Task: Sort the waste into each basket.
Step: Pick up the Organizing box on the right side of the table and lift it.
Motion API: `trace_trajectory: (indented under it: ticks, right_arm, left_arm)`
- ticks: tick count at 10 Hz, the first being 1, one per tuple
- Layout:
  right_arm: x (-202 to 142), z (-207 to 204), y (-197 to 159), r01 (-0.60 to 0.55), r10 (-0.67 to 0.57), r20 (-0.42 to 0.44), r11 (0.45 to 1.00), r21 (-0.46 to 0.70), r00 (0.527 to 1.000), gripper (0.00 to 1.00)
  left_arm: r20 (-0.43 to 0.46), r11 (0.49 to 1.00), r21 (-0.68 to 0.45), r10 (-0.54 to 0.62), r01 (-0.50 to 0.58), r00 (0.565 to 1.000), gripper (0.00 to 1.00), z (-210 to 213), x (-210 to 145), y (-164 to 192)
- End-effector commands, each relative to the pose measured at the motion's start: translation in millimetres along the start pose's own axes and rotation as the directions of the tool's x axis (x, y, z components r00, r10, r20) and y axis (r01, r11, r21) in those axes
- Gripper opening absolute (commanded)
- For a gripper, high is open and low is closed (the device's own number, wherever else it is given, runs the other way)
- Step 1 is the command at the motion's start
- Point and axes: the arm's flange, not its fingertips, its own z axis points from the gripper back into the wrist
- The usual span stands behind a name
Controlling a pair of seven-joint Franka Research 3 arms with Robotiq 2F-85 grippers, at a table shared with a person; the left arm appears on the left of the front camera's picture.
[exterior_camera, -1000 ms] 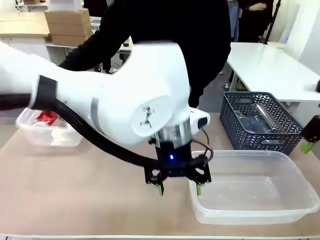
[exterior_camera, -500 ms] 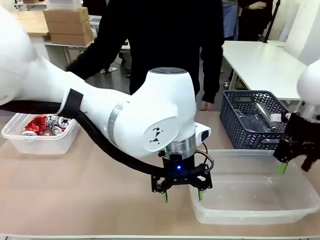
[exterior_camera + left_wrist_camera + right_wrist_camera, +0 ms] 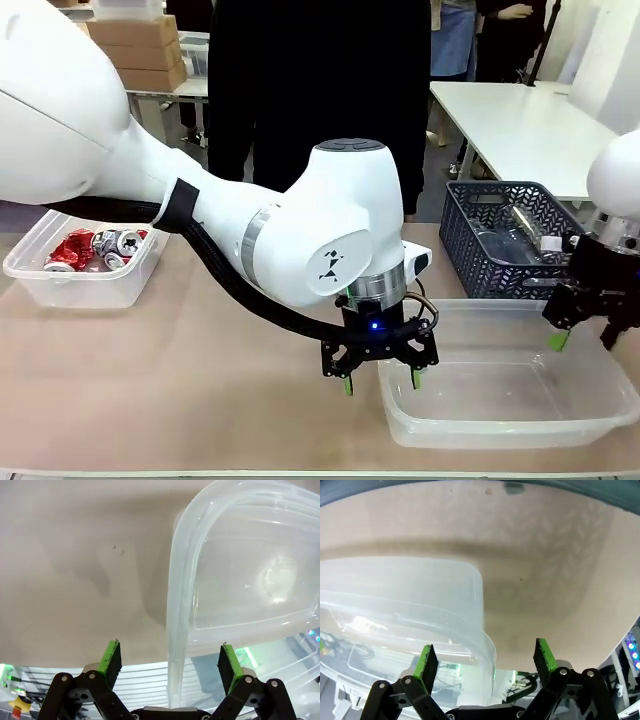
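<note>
Tan table (image 3: 200, 380) spans the front view. White left arm (image 3: 300, 240) reaches across the middle. A person in black (image 3: 320, 90) stands at the far side, behind the arm. Big clear tub (image 3: 600, 420) sits near the right front edge, nothing visible inside. Dark lattice basket (image 3: 470, 250) sits just behind it, touching or nearly so. Small clear tub (image 3: 80, 285) is at far left, well apart from both.

Left gripper (image 3: 381, 384) points down at the big tub's left end with its jaws wide apart and nothing held. In the left wrist view the tub rim (image 3: 175, 605) runs between its pads (image 3: 111, 657). Contact: cannot tell.

Right gripper (image 3: 585, 335) hangs over the big tub's far right part, jaws spread, holding nothing. The right wrist view shows a tub corner (image 3: 475, 585) below it.

Crushed red-and-silver cans (image 3: 75, 248) lie in the small tub. A clear bottle (image 3: 525, 225) lies in the lattice basket.
</note>
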Motion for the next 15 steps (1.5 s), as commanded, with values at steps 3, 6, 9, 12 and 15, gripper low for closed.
trace_trajectory:
  ticks: [3,6,9,12,15]
  right_arm:
    - [-112,-96,11,-0.034,0.035,-0.005,0.998,0.048,0.999,0.45]
    - [-121,-90,14,-0.038,0.038,0.01,0.999,0.015,0.999,0.0]
    - [-125,-87,16,-0.034,0.034,0.016,0.999,-0.003,0.999,0.0]
    - [-126,-85,16,-0.014,0.015,0.022,1.0,-0.011,1.0,0.0]
    - [-135,-55,21,0.009,-0.009,-0.009,1.0,-0.003,1.0,0.0]
  left_arm:
    - [0.038,0.999,0.018,0.039,-0.039,0.999,0.41,-3,4,-4]
    - [0.037,0.998,0.015,0.054,-0.055,0.998,0.0,-1,8,-2]
    - [0.032,0.999,0.012,0.051,-0.051,0.998,0.0,-1,9,0]
    - [0.032,0.999,0.006,0.04,-0.04,0.999,0.0,4,10,3]
    - [0.017,1.0,0.009,-0.016,0.015,1.0,0.0,41,14,20]
